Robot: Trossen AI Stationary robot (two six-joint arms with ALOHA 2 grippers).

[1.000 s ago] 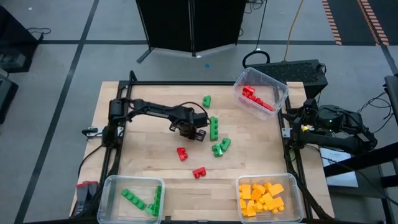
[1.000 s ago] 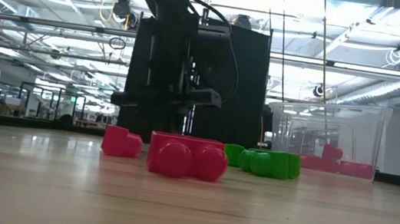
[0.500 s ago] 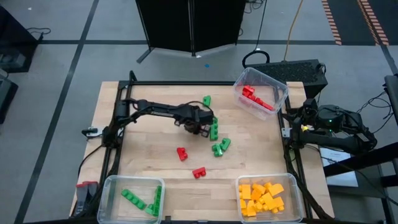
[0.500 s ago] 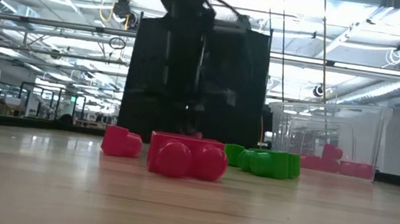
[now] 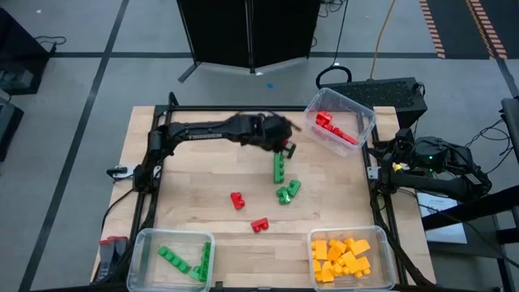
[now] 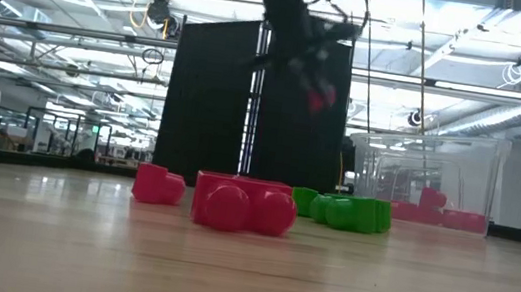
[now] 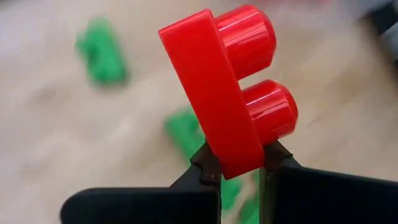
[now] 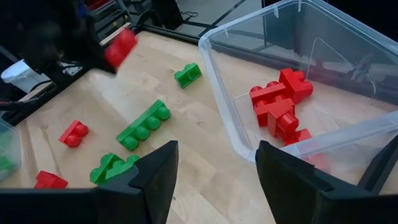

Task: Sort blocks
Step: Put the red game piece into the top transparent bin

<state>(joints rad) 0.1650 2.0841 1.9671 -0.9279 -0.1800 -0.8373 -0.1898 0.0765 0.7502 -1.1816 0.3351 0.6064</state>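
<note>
- Pincer first — my left pincer [image 7: 239, 163] is pinching a red brick [image 7: 229, 87] by the lower edge of its flat plate, fingers [image 7: 205, 169] pressed tight on either side, the two studs sticking out sideways past the grip.
- From above, that same left pincer [image 5: 285, 139] hangs over the far part of the counter [image 5: 195, 191], my arm stretched out from its base on the left toward the far right corner; the level view shows the brick well up off the wood.
- Step in hand, as I judge it: carrying this red brick across to the clear bin with the reds [image 5: 340, 120], which sits tilted at the far right corner, just beyond my pincer.
- Just below my path lies a long green brick [image 5: 279, 167], with a small green cluster [image 5: 286, 191] near it; two loose red bricks [image 5: 237, 199] wait nearer the front edge.
- Near edge: a green bin [image 5: 172, 258] at the left, a yellow-orange bin [image 5: 349, 258] at the right.
- Next move calls for reaching a little farther until the brick is over the red bin's open mouth — clearing its near wall — and only then letting go.
- My right pincer [image 8: 214, 171] waits off the counter's right side, partly open, looking at that same bin.
</note>
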